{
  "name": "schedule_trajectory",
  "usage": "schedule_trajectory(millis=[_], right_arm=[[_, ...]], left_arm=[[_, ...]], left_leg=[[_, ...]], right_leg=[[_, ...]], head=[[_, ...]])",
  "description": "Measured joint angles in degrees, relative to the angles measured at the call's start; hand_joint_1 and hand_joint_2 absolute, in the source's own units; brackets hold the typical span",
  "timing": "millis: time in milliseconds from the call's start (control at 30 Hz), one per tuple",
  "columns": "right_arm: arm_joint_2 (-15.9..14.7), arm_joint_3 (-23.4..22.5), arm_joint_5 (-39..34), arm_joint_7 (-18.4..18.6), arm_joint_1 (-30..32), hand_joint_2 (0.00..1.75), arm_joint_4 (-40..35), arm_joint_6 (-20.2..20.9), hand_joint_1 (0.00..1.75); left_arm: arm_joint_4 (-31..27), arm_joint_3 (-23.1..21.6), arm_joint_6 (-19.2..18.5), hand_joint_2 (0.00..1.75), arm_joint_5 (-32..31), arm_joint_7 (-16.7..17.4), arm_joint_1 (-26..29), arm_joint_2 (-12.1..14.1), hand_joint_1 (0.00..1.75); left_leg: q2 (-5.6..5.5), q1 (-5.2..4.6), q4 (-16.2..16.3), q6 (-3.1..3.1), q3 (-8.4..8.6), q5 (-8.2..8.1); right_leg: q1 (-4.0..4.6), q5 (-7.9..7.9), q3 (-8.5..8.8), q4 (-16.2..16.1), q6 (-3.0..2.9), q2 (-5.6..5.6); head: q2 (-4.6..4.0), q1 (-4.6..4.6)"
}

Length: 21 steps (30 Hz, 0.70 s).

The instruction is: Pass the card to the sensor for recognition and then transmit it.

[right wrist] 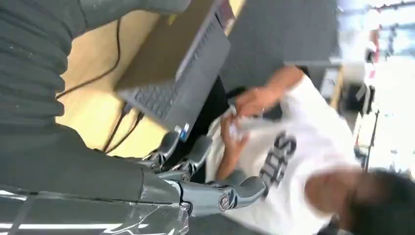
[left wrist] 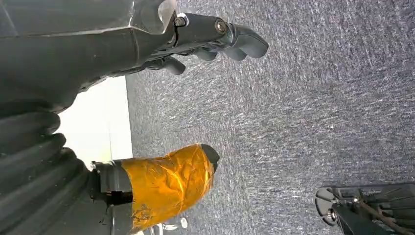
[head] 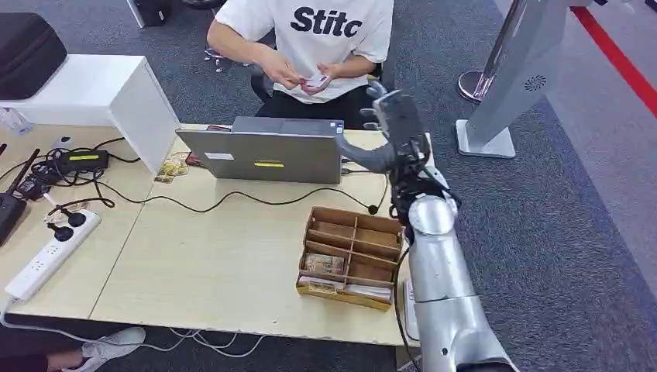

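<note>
The robot's right hand (head: 395,128) is raised above the far right corner of the pale wooden table (head: 217,263), at about one o'clock in the head view; its dark fingers (right wrist: 195,152) are spread and hold nothing. The small white card (head: 316,80) sits at twelve o'clock, beyond the table, pinched between the two hands of a seated person in a white printed T-shirt (head: 325,31), well apart from the robot's hand (the wrist view is too blurred to show the card clearly). The left hand (left wrist: 161,44) hangs over grey carpet (left wrist: 318,107), its dark fingers (left wrist: 230,44) loosely curled and its thumb wrapped in orange tape (left wrist: 166,181), nothing in its grasp. Between the person and the robot stands an open grey laptop (head: 263,151), its lid back toward the camera. At five o'clock from the laptop lies a brown compartmented wooden box (head: 352,256) with cards in its near sections. A white power strip (head: 50,252) lies at nine o'clock.
</note>
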Motion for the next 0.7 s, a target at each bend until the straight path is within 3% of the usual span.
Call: schedule_trajectory(millis=[200,333,467,600,700], right_arm=[[-5.6,-19.4,-7.9,-5.6,5.0,1.75,-1.3,-0.4,0.0],[-13.5,-34.1,-10.0,-17.0,10.9,1.75,11.2,-4.1,0.0],[-19.7,-46.8,-11.8,-24.1,19.5,1.75,26.1,-5.2,0.0],[-21.9,-52.9,-10.6,-23.9,22.6,1.75,33.8,-5.7,0.0],[-23.2,-56.6,-12.4,-17.8,24.4,1.75,38.0,-7.9,0.0]], left_arm=[[0.0,0.0,0.2,1.75,0.8,0.0,0.4,0.0,0.0],[0.0,0.1,0.5,1.75,1.9,-0.6,0.5,0.0,0.0],[0.0,0.7,1.0,1.75,2.6,-1.2,1.0,-0.2,0.0],[0.0,1.1,1.1,1.75,2.6,-1.2,1.0,-0.2,0.0],[0.0,1.3,1.1,1.75,3.0,-1.7,0.8,-0.2,0.0]], left_leg=[[-0.04,-0.04,0.0,0.11,-0.02,-0.09],[-0.62,0.02,0.0,0.21,0.07,-0.15],[-0.92,-0.06,0.0,0.35,-0.07,-0.33],[-0.08,-0.07,0.0,0.36,0.17,-0.57],[-0.08,-0.02,0.0,0.34,0.3,-0.58]], right_leg=[[-0.02,0.01,0.05,-0.1,0.06,-0.02],[0.03,-0.17,0.35,-0.3,0.31,-0.58],[0.0,-0.36,0.48,-0.3,0.46,-0.92],[-0.01,-0.38,0.37,-0.3,0.42,-0.09],[0.02,-0.46,0.35,-0.3,0.37,-0.09]], head=[[0.0,0.0],[0.0,0.02],[0.0,0.02],[0.0,-0.02],[0.0,0.0]])
